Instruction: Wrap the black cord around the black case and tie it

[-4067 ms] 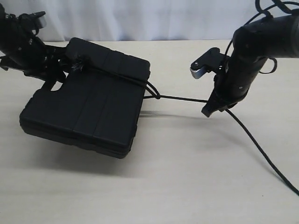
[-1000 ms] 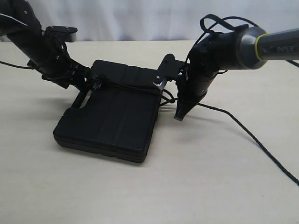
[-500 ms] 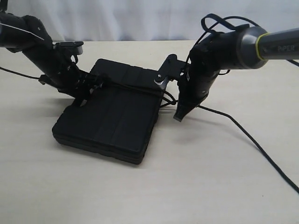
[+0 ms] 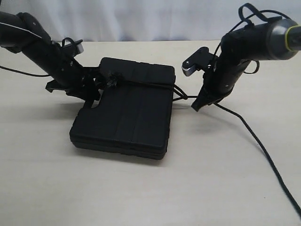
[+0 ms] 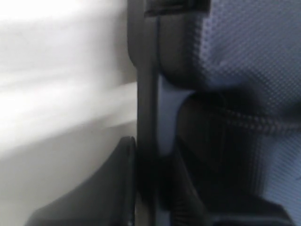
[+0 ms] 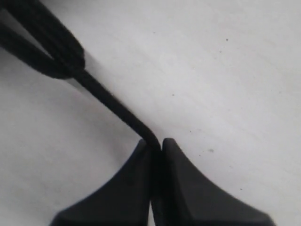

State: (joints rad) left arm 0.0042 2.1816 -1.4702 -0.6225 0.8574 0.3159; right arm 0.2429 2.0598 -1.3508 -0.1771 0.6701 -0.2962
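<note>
The black case (image 4: 124, 115) lies flat mid-table, its handle end toward the left arm. My left gripper (image 4: 91, 92) is shut on that handle edge. The blurred left wrist view shows the case's rim (image 5: 148, 108) pinched between the fingers (image 5: 115, 188), with braided black cord (image 5: 244, 121) lying on the lid. The black cord (image 4: 146, 85) crosses the case's far part from a fuzzy knot (image 4: 111, 81), loops at the right edge and runs to my right gripper (image 4: 195, 107), which is shut on it. The right wrist view shows the cord (image 6: 110, 101) clamped at the gripper's (image 6: 156, 147) tips.
The cord's loose length (image 4: 263, 150) trails over the beige table (image 4: 211, 188) to the lower right corner. A white curtain (image 4: 155, 19) hangs behind the table. Thicker robot cables loop above the right arm (image 4: 249, 42).
The right gripper has moved right and up with the cord, drawing it tighter. The case has slid and turned to the right, and the left gripper went along with it.
</note>
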